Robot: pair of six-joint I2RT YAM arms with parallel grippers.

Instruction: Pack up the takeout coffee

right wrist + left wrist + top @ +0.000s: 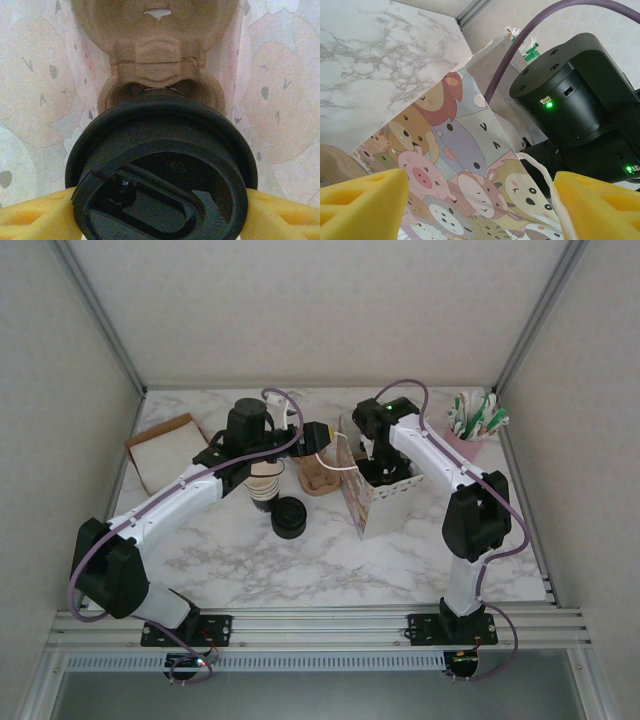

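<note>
Takeout coffee [160, 170] at pulp carrier [155, 55], cartoon bag [30, 75] walls either side.

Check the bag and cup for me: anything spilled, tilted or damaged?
Nothing stands out. The takeout coffee has its lid on, no spill, between the fingers of the right gripper inside the bag, which stands untorn.

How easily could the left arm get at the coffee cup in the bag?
Probably not: the right gripper is down in the bag astride the coffee cup, and the bag's wall stands between it and the left gripper.
</note>
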